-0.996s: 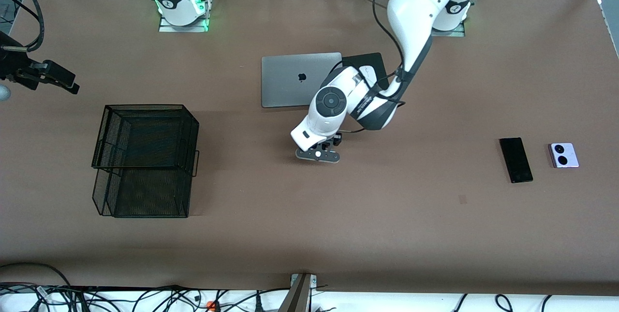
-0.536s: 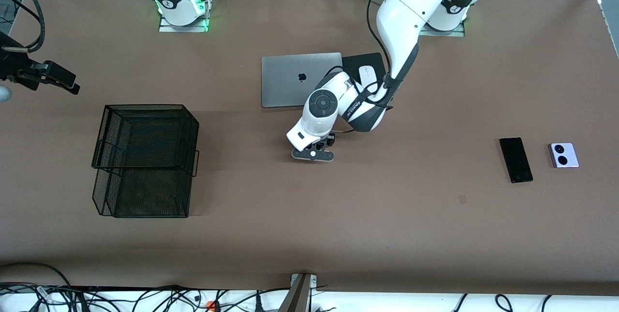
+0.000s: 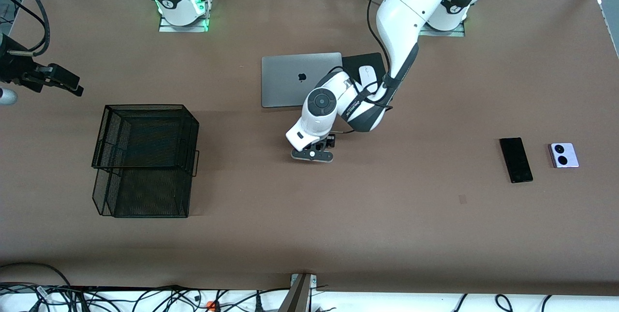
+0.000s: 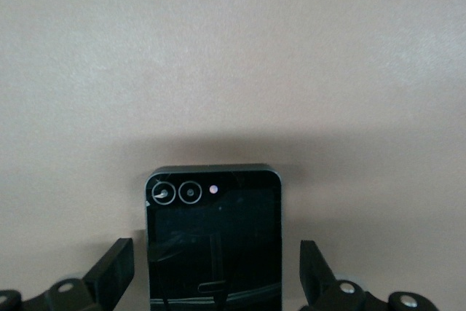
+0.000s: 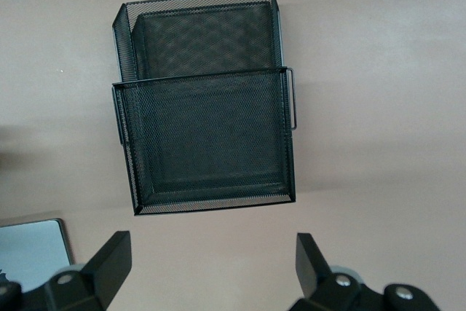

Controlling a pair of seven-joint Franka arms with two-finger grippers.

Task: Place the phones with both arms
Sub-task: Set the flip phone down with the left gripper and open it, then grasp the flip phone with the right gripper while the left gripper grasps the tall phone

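Note:
A squarish black flip phone [image 4: 213, 242] lies flat on the brown table between the fingers of my left gripper [image 4: 216, 274], with a gap on each side. That gripper [image 3: 312, 154] is open and low over the table's middle, and it hides the phone in the front view. A long slim black phone [image 3: 516, 159] and a lavender-white phone [image 3: 563, 155] with two black circles lie side by side toward the left arm's end. My right gripper [image 3: 67, 83] hangs open and empty at the right arm's end; the right wrist view shows its fingers [image 5: 109, 264] spread above the table and the mesh basket.
A black wire mesh basket [image 3: 145, 157] stands toward the right arm's end of the table. A closed grey laptop [image 3: 290, 80] lies under the left arm's elbow. Beside it a white mouse [image 3: 367, 76] rests on a black pad [image 3: 375, 60].
The left arm has moved a little toward the right arm's end, and its fingers now stand apart from the flip phone. The right gripper has shifted slightly.

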